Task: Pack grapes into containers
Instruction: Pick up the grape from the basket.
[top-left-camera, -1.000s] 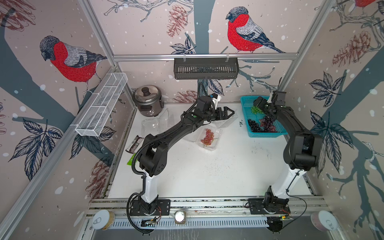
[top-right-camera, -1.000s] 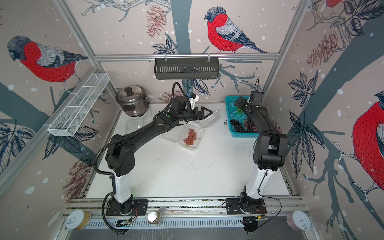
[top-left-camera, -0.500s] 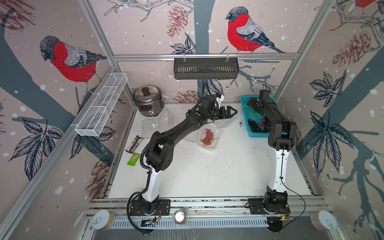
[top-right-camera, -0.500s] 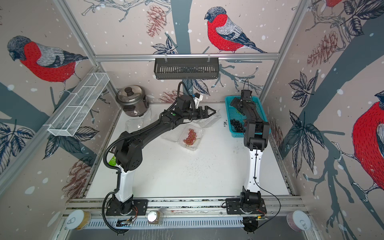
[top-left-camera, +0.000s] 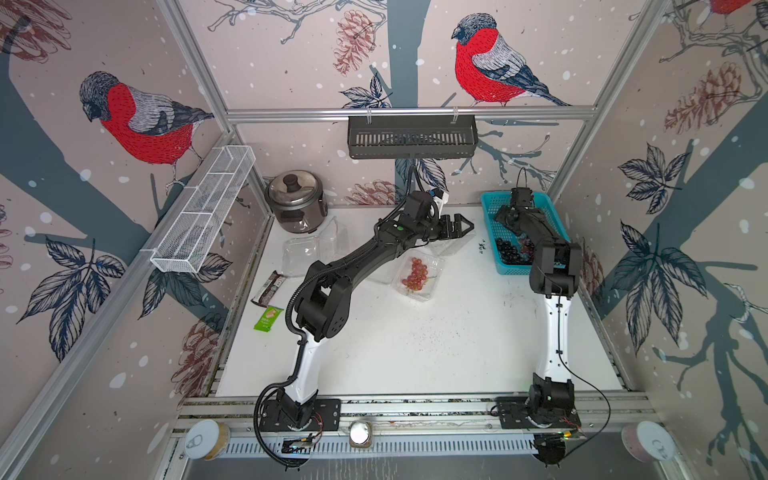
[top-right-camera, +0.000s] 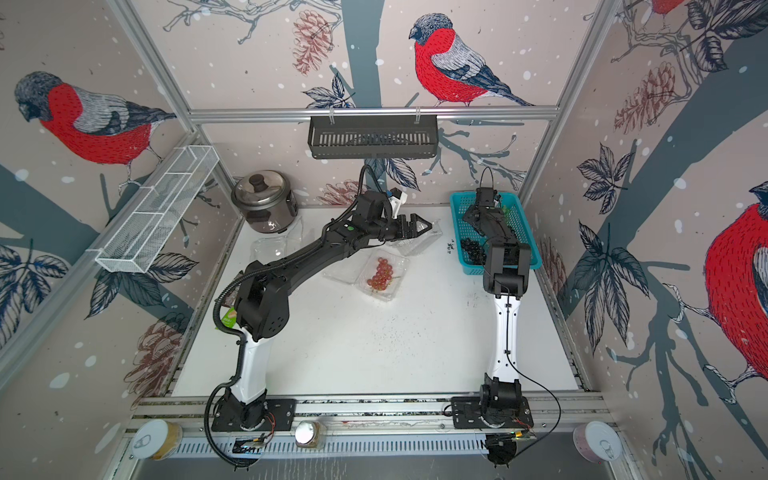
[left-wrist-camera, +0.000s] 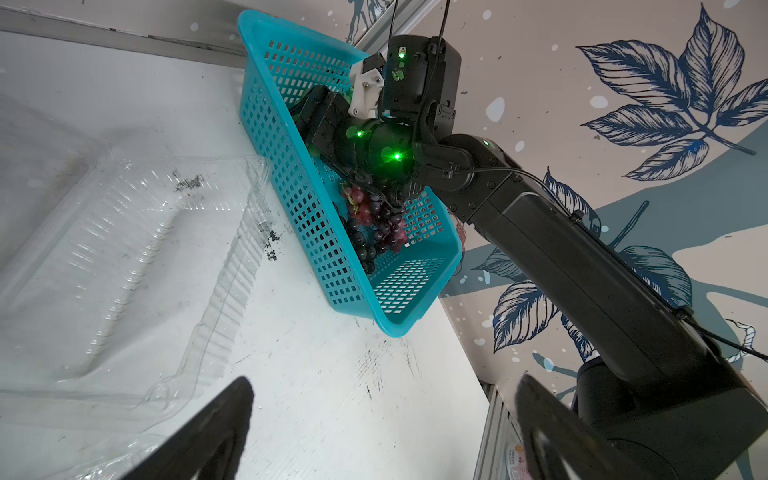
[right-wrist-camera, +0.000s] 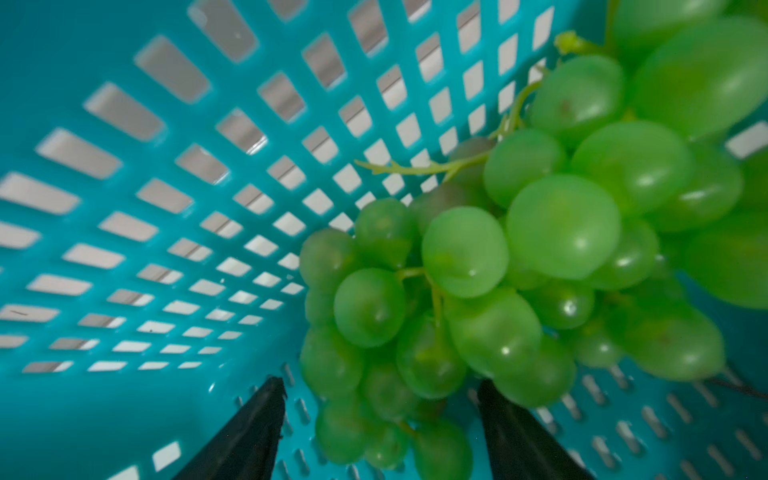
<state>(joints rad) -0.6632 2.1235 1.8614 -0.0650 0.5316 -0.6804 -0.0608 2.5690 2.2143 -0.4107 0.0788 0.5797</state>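
My right gripper (right-wrist-camera: 380, 382) has jaws spread astride a green grape bunch (right-wrist-camera: 478, 270) in the turquoise perforated plastic basket (right-wrist-camera: 166, 208); my left gripper (left-wrist-camera: 384, 380) gapes near a clear plastic clamshell container (left-wrist-camera: 124, 249).

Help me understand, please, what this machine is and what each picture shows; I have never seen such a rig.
It is two robot arms bolted at the near edge of a white table. Both top views look down from overhead; each wrist view comes from a camera on one arm. The left gripper is open and empty, beside an empty clear container. The right gripper reaches into the turquoise basket, jaws open either side of a green grape bunch, not clamped yet. Another container holds red grapes. A rice cooker stands at the back.
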